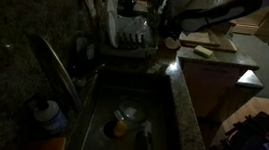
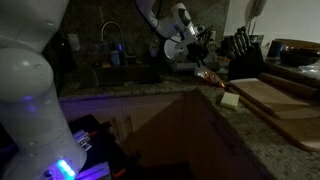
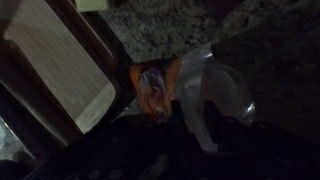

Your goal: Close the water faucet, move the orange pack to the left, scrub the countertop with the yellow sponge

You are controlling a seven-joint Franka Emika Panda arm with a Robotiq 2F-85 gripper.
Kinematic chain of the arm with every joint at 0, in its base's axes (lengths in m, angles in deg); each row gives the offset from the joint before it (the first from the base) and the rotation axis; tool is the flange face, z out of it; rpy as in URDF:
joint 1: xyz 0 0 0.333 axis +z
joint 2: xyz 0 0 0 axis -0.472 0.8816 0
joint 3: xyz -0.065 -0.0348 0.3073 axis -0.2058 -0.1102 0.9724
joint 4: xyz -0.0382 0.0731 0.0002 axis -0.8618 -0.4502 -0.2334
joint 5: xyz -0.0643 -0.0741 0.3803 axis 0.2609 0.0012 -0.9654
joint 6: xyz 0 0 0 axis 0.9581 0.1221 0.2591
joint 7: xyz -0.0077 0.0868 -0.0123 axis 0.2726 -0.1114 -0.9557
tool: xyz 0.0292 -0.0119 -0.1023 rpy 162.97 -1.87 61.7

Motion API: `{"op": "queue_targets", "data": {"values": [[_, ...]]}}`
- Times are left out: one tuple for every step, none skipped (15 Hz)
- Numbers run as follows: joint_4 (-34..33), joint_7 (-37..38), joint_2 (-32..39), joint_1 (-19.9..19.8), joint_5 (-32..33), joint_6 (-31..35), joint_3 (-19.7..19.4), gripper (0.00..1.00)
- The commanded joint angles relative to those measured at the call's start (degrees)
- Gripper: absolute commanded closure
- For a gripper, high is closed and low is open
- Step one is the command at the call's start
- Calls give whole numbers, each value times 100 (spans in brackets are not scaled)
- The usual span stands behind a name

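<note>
A blue-labelled white plastic bottle [image 1: 46,116] stands at the counter's near left edge in an exterior view. Just beside it the long, slanting, shiny grey metal water faucet [image 1: 60,73] reaches over the steel sink [image 1: 97,101]. It is too dark to tell whether water runs. A round clear dish [image 1: 126,113] lies in the basin, touching a yellow-orange lump [image 1: 117,128]. Behind the sink a wire dish rack [image 1: 129,34] sits at the back edge. To the right runs the dark, speckled granite counter [image 1: 189,111], and the white robot arm [image 1: 217,8] bends down over its back stretch. The dark hand [image 2: 198,58] hangs low over the stone. The wrist view shows the small dull orange-tan soft pack [image 3: 152,88] just ahead of its fingers, lying on the counter beside a pale wooden cutting board [image 3: 60,60], its own end of crumpled clear plastic. The fingers are slightly spread; I cannot tell whether they touch the pack. Further right, the small pale yellow rectangular sponge [image 1: 204,51] lies flat near the counter's front edge, just beside the boards.
</note>
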Motion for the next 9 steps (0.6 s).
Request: {"op": "queue_targets", "data": {"values": [[-16,48,-10,10,-43,-78,-39,38],[-16,3,-55,-44,-183,-146,2,34],[-18,75,-85,-50,-253,-140,-10,34],[-27,49,-117,-104,-403,-204,23,27],[-18,12,-142,-154,-526,-195,48,21],[-27,75,-174,-179,-671,-301,34,13],[-47,490,-214,-103,-686,-534,-130,7],[-25,706,-268,-98,-664,-652,-229,1],[39,882,-366,-142,-655,-812,-308,0]]}}
